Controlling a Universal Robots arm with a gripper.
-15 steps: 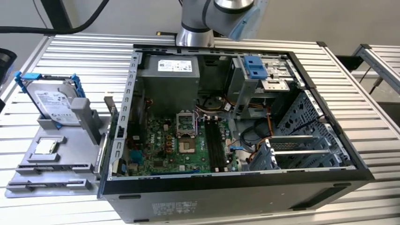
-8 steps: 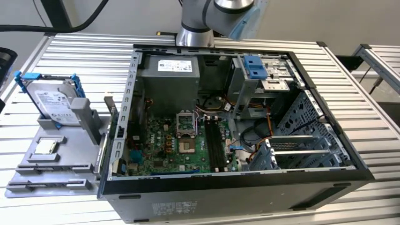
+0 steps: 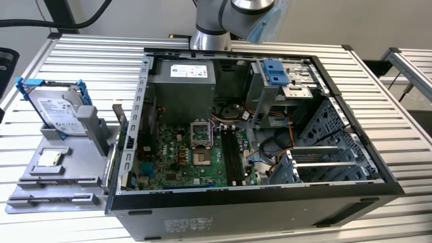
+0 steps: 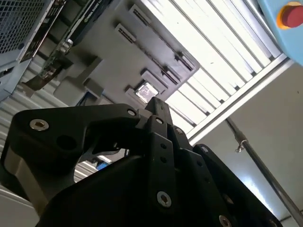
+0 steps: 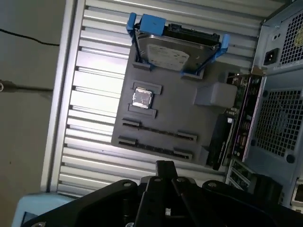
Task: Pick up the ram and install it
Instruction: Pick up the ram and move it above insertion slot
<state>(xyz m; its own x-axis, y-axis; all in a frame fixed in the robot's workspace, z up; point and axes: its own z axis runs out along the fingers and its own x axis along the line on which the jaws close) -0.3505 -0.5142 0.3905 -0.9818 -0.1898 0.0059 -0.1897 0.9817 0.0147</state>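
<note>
The black tool point(image 5: 164, 166), clenched with nothing seen between its tips, hangs above the grey plastic holder tray point(image 5: 175, 109) on the ribbed metal worktop point(image 5: 94, 90), and I cannot tell whether the ram stands in the tray's clips beneath it.

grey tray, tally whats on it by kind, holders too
hard drive in blue frame: 1
small square silver chip: 1
long narrow holders: 2
graphics card: 1
total: 5
</note>
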